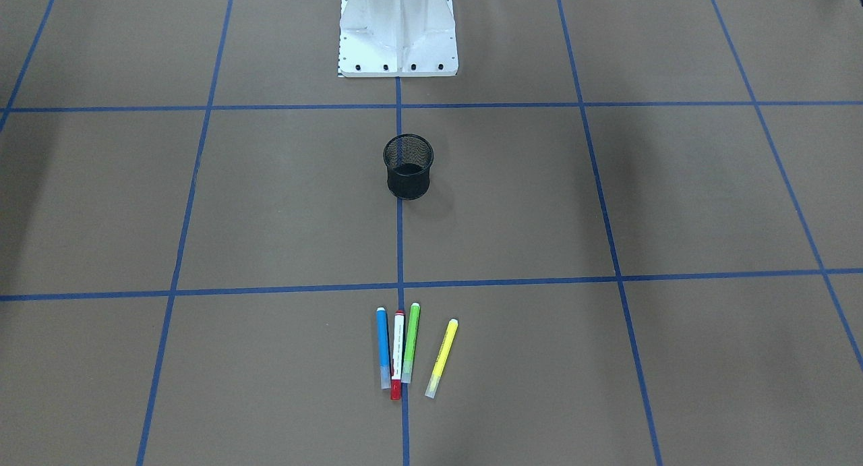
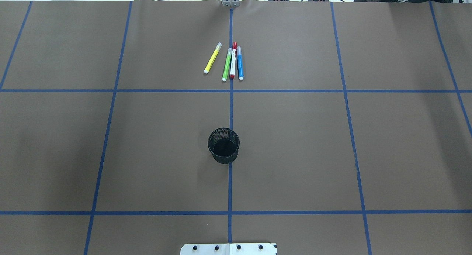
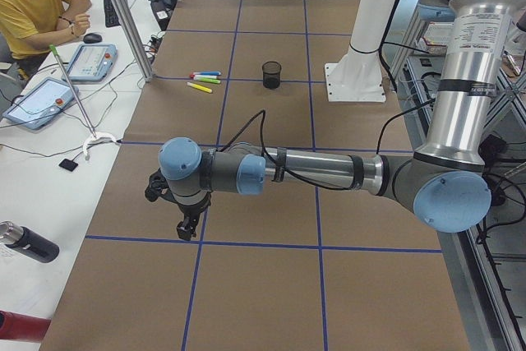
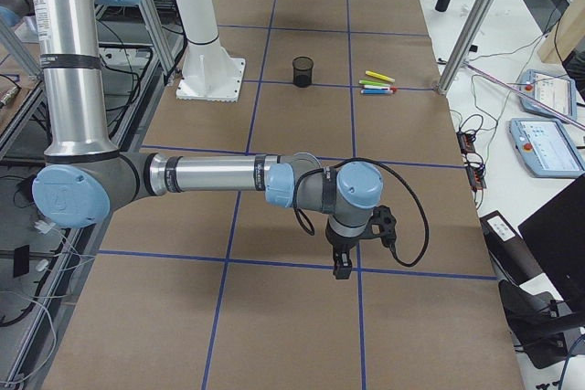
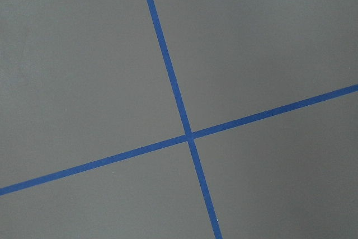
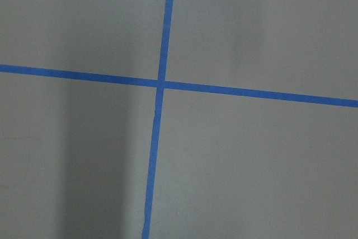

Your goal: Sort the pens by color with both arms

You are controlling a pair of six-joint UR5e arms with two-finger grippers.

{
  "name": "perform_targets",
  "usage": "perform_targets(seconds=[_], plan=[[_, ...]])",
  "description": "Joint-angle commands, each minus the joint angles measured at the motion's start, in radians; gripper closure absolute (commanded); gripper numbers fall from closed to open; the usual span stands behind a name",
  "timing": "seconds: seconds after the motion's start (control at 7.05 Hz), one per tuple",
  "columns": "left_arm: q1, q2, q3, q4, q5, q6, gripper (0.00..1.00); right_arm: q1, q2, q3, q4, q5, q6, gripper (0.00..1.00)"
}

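Front-facing view: your four pens [image 1: 404, 348] lie near the counter's operator-side edge, blue, red-capped and green touching, yellow [image 1: 441, 358] just beside. Overhead: the mesh cup [image 2: 223, 145] sits mid-counter; no arms visible. Side views: left claw [image 3: 187, 226] and right claw [image 4: 343, 267] hover over the counter's ends; opening cannot be told. Pens look light, stiff, slippery; grip mid-barrel. Wrist views show only tape.

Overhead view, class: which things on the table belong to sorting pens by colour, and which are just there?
Belong to the job:
yellow pen
green pen
red-capped white pen
blue pen

Just there:
black mesh cup
white base plate
blue tape lines
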Motion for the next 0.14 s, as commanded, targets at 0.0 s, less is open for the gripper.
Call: perform_targets(seconds=[0.0], plan=[[0.002, 0.032, -0.036, 0.0, 0.0, 0.0, 0.0, -0.002, 0.0, -0.001, 0.001, 0.0, 0.0, 0.01]])
